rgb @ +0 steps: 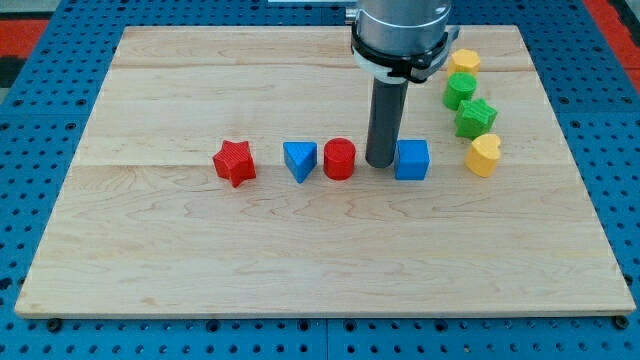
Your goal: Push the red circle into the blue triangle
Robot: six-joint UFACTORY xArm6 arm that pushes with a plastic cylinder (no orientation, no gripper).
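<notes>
Here, my tip (379,163), the lower end of a straight dark rod, rests on a pale wooden surface (320,260) that sits on a blue pegboard base (30,40). I have no fingers to open or close, only this rod, so nothing is gripped. The tip stands between two blocks: the red circle, a short red plastic cylinder (339,159), lies just beside it on the view's left, and a blue plastic cube (412,159) sits just beside it on the view's right. Whether the tip touches either one I cannot tell.

The red circle is near the middle of the surface. Directly to its left in the view is the blue triangle, a blue plastic wedge (300,160), close to the circle with a thin gap visible between them. Further left, a little apart, is a red plastic star (234,163). These four blocks form a rough row across the view.

Toward the view's upper right, four more blocks run in a loose column: a yellow block (463,62) of unclear shape at the top, a green block (460,91) below it, a green star (476,118), and a yellow heart (483,155) nearest the blue cube.
</notes>
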